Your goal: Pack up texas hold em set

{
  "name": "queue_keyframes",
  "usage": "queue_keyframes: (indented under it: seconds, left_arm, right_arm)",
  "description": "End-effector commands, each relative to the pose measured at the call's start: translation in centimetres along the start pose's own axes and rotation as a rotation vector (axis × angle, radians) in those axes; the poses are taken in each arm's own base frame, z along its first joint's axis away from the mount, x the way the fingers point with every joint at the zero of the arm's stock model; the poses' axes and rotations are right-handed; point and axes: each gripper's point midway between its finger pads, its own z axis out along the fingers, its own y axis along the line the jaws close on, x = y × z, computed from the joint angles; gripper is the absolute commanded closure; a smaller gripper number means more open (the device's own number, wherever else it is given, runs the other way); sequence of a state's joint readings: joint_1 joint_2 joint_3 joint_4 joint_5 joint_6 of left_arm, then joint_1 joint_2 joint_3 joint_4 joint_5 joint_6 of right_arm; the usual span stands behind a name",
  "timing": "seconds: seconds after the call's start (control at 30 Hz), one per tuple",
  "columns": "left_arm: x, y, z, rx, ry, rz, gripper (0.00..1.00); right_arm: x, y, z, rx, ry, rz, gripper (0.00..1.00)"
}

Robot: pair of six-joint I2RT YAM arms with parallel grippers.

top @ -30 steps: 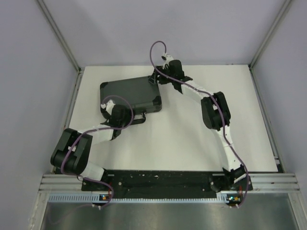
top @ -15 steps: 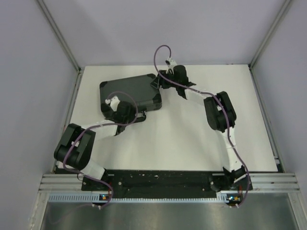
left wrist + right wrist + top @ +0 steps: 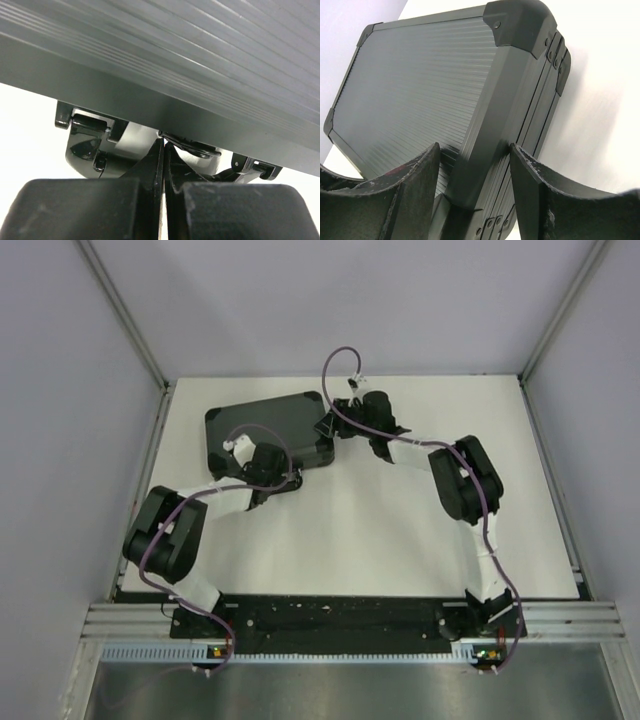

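Observation:
The black briefcase [image 3: 262, 430] lies closed and flat on the white table at the back left. No chips, cards or discs show. My left gripper [image 3: 283, 480] is shut and empty at the case's near side. In the left wrist view its tips [image 3: 164, 144] sit just below the ribbed case wall [image 3: 165, 75], next to the handle [image 3: 192, 148]. My right gripper [image 3: 328, 426] is open at the case's right end. In the right wrist view it [image 3: 472, 162] straddles the case's edge [image 3: 485, 120], one finger over the lid and one beside the side wall.
A latch [image 3: 85, 125] shows on the case's near side. Grey walls and metal rails close in the table [image 3: 400, 530] on three sides. The arms' base rail [image 3: 340, 615] runs along the near edge.
My left gripper has barely moved at the case's near side. My right gripper has moved from the back corner to the right end. The case has shifted slightly.

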State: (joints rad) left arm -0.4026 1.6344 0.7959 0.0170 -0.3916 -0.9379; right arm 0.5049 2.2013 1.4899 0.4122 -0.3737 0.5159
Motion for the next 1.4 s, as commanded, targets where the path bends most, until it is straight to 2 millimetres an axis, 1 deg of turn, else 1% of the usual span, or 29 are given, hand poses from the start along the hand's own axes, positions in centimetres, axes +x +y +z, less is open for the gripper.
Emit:
queue_keyframes:
  seconds: [0.0,0.13,0.17,0.23,0.3,0.37,0.43,0.5,0.57,0.63,0.67,0.8,0.9,0.93,0.97,1.03,1.07,1.1,1.13,1.2,1.23,1.33,1.37]
  left_arm:
    - [1.3,3.6,1.6,-0.159,0.008,0.017,0.98]
    - [1.4,3.9,1.7,-0.172,-0.004,0.032,0.98]
    - [1.1,3.8,1.7,-0.175,-0.017,0.03,0.98]
    - [1.1,4.0,1.7,-0.183,-0.023,0.032,0.98]
    - [0.6,4.0,1.4,-0.189,-0.04,0.031,0.98]
    - [-0.2,4.1,0.7,-0.193,-0.061,0.029,0.97]
    - [-1.5,4.0,-0.6,-0.187,-0.093,0.024,0.95]
    - [-2.9,3.8,-2.2,-0.175,-0.124,0.016,0.91]
    - [-4.2,3.5,-3.7,-0.162,-0.15,0.011,0.87]
    - [-5.4,3.2,-5.3,-0.145,-0.166,0.017,0.82]
    - [-5.9,3.1,-6.0,-0.139,-0.172,0.021,0.79]
    - [-7.9,3.2,-8.8,-0.13,-0.21,0.04,0.65]
    - [-9.1,3.4,-11.0,-0.121,-0.23,0.047,0.52]
    - [-9.4,3.4,-11.7,-0.111,-0.235,0.055,0.4]
    - [-9.8,3.3,-12.5,-0.091,-0.243,0.057,0.3]
    - [-10.6,2.8,-14.1,-0.035,-0.261,0.085,0.16]
    - [-11.2,2.4,-14.8,-0.003,-0.276,0.103,0.1]
    - [-11.5,2.3,-15.6,0.018,-0.282,0.123,0.05]
    - [-12.0,2.2,-16.5,0.038,-0.298,0.143,0.01]
    - [-12.9,2.2,-18.2,0.071,-0.327,0.169,0.01]
    - [-13.3,2.1,-19.2,0.088,-0.339,0.175,0.01]
    - [-14.2,1.7,-22.1,0.151,-0.34,0.241,0.01]
    - [-14.3,1.7,-23.0,0.172,-0.335,0.274,0.01]
  right_arm:
    - [12.8,10.9,-2.1,-0.278,0.402,0.103,0.5]
    - [13.6,12.5,-2.5,-0.305,0.417,0.101,0.5]
    - [13.7,12.8,-2.5,-0.31,0.419,0.104,0.5]
    - [13.7,13.2,-2.5,-0.311,0.419,0.107,0.5]
    - [13.2,13.1,-2.5,-0.285,0.408,0.109,0.5]
    - [12.6,12.2,-2.4,-0.232,0.395,0.101,0.5]
    - [11.8,11.0,-2.2,-0.171,0.381,0.11,0.5]
    - [10.6,10.1,-2.1,-0.123,0.369,0.113,0.5]
    - [8.9,9.6,-2.1,-0.076,0.349,0.08,0.49]
    - [6.8,9.6,-2.0,-0.045,0.314,0.033,0.48]
    - [6.4,9.6,-2.2,-0.026,0.319,0.025,0.47]
    - [2.5,10.1,-2.3,0.021,0.263,-0.03,0.44]
    - [-0.4,10.2,-3.1,0.054,0.215,-0.062,0.4]
    - [-1.4,10.3,-3.7,0.064,0.196,-0.074,0.37]
    - [-2.3,10.6,-4.5,0.069,0.178,-0.091,0.32]
    - [-3.8,11.2,-6.2,0.067,0.145,-0.138,0.28]
    - [-3.9,11.0,-7.0,0.087,0.138,-0.147,0.26]
    - [-5.0,11.4,-8.4,0.1,0.116,-0.163,0.25]
    - [-5.3,11.2,-9.6,0.129,0.11,-0.171,0.24]
    - [-5.6,10.4,-12.1,0.197,0.102,-0.186,0.21]
    - [-5.9,9.9,-13.6,0.239,0.091,-0.192,0.21]
    - [-6.5,7.8,-18.3,0.4,0.036,-0.215,0.16]
    - [-7.2,7.8,-19.9,0.434,0.002,-0.22,0.15]
